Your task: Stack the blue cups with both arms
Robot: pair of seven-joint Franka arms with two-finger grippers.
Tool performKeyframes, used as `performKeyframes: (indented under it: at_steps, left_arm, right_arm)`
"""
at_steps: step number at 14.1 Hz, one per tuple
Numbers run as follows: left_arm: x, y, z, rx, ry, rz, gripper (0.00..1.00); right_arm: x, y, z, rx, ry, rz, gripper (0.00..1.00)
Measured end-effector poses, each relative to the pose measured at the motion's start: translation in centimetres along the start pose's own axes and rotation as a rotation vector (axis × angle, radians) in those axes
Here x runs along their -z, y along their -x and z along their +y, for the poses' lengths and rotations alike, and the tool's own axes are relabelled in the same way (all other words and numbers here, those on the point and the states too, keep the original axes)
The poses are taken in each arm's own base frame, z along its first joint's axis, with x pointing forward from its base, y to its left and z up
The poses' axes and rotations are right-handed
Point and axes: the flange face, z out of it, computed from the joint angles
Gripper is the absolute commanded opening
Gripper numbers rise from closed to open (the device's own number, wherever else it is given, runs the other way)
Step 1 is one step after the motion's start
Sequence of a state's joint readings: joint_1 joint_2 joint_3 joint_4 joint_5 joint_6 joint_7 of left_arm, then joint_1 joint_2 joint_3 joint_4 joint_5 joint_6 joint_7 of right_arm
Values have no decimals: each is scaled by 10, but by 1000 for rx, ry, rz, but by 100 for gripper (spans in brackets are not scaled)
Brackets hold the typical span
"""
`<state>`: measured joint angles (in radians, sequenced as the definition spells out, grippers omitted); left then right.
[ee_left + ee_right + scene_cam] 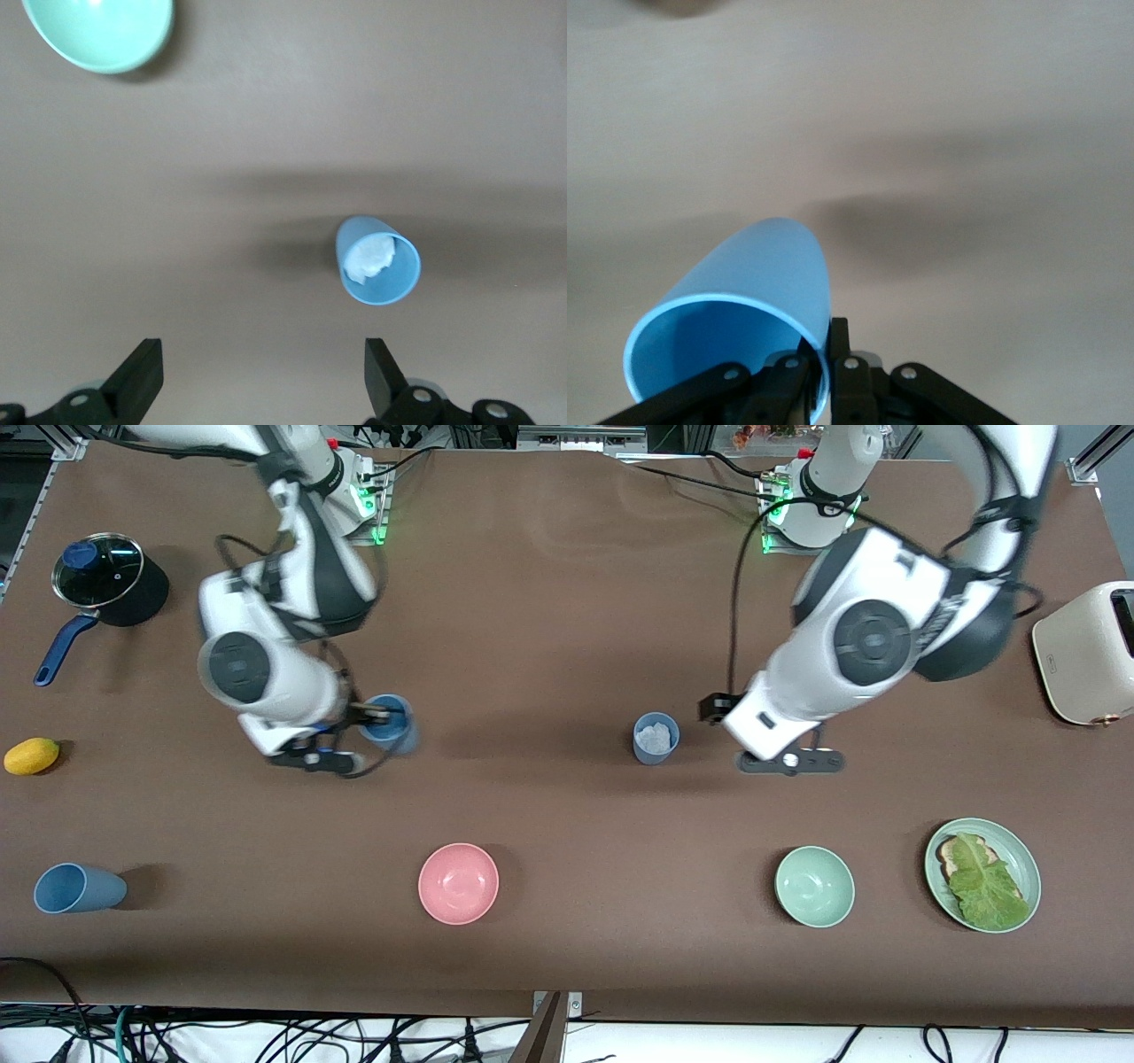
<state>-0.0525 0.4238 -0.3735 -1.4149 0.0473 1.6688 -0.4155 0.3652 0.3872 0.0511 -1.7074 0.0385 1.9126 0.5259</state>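
1. where the right arm reaches down from its base, the right gripper (pixel 376 713) is pinched on the rim of a mid blue matte tapered cup (pixel 388 722), one finger inside the wall and one outside; the right wrist view shows the same blue cup (pixel 735 314) tilted, its open mouth toward the camera, over the brown table (pixel 549 602).
2. the left gripper (pixel 257 376) hangs with its two black fingers (pixel 137 376) spread wide and holding nothing, over the bare tabletop just beside a slate-blue tapered cup (pixel 656 738).
3. that slate-blue cup stands upright on the table about midway along it, with something white and crumpled inside; the left wrist view shows it (pixel 379 261) apart from the fingers.
4. a third blue tumbler (pixel 75 888) lies on its side near the front camera, at the right arm's end of the table.
5. a round pink bowl (pixel 458 883) and a round pale green bowl (pixel 814 886) sit nearer to the front camera than both held and standing cups.
6. a pale green plate (pixel 1028 859) bearing toast and a lettuce leaf lies beside the green bowl, toward the left arm's end.
7. a black saucepan with a glass lid and blue handle (pixel 106 589) and a yellow lemon (pixel 31 755) rest at the right arm's end; a cream toaster (pixel 1085 654) stands at the left arm's end.
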Motion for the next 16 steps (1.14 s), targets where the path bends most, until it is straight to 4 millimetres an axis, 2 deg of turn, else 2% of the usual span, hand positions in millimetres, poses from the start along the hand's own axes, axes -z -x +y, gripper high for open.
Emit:
performKeyframes:
  at_steps: [2, 4, 6, 9, 11, 13, 16]
  left_arm:
    - [18, -6, -39, -32, 3, 7, 100]
    - [36, -4, -67, -49, 0, 10, 100]
    - [55, 6, -78, -65, -8, 15, 100]
    - [89, 24, -96, -100, -30, 41, 100]
    - [107, 39, -123, -120, -62, 52, 100]
    - [116, 56, -148, -97, -50, 58, 100]
    - [109, 80, -167, -66, -28, 87, 100]
  right_arm:
    - [-7, 22, -71, -18, 4, 16, 0]
    - [-14, 44, -139, -31, -1, 39, 0]
    - [-18, 60, -191, -42, -22, 65, 0]
    - [-7, 81, -251, -100, -131, 67, 0]
    - [5, 94, -281, -125, -207, 76, 0]
    - [14, 98, -295, -131, -271, 91, 0]
    - [16, 97, -304, -152, -335, 104, 0]
